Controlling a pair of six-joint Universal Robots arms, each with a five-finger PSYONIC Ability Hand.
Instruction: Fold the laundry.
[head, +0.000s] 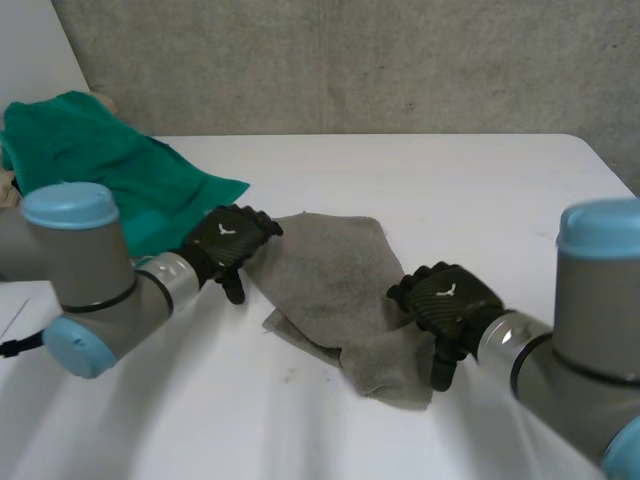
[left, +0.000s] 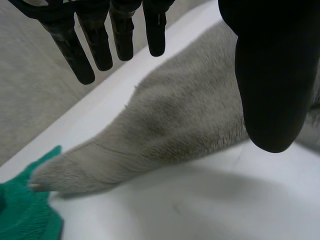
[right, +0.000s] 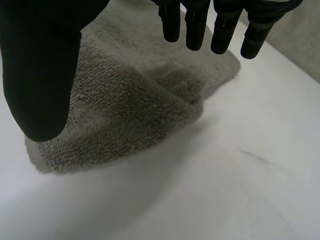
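A rumpled grey towel (head: 335, 290) lies mid-table (head: 450, 180), partly doubled over on itself. Your left hand (head: 228, 240) is over its left corner and your right hand (head: 445, 300) over its near right corner, both with fingers straight, spread from the thumb and holding nothing. The left corner's tip meets a green cloth (head: 100, 170) heaped at the table's far left corner, so you could pinch both. On the right, catching one layer would skew the fold.

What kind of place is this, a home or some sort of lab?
Likely a lab or test bench, not a home: a white table against a rough concrete wall, with a grey towel and a green cloth laid out.
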